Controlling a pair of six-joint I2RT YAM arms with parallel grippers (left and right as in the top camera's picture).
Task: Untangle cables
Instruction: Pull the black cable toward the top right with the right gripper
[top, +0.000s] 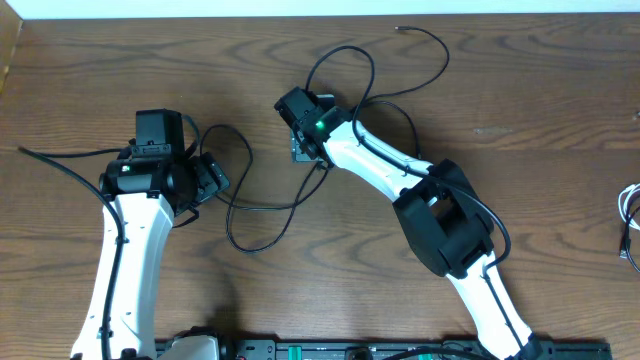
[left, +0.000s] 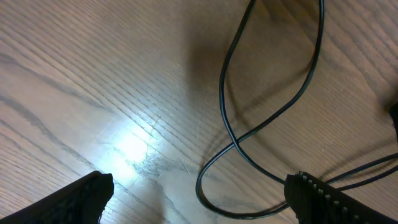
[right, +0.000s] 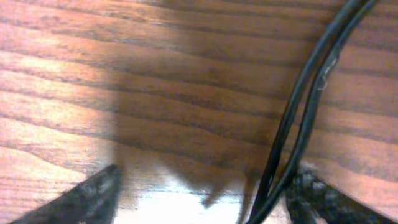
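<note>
1. A black cable (left: 235, 144) lies on a brown wood table (top: 520, 120).
2. From above, the cable makes big loose loops in the middle of the table. They run from near the left arm, past the right arm, and up toward the far edge.
3. One end of the cable, with a small plug, lies near the far edge of the table, well apart from both arms.
4. The left gripper (left: 199, 186) is over the table, and its two fingers (left: 87, 199) are wide apart.
5. The left gripper holds nothing. In the left wrist view, the cable crosses over itself on the table, in the space between the two fingers.
6. Below that crossing, the cable bends round in a curve and goes off toward the finger on the right side of the view. I cannot tell if it touches that finger.
7. The right gripper (right: 202, 186) is low over the table, and its two fingers (right: 314, 193) are wide apart too.
8. In the right wrist view, the cable shows as two lines side by side. They come down from the top right corner and pass just beside the finger on the right side of the view.
9. The view is blurry, so I cannot tell if the two lines touch that finger. The gripper is not squeezing them.
10. A thin white cable (top: 627, 215) lies at the right edge of the table, well apart from both arms and from the black cable.
</note>
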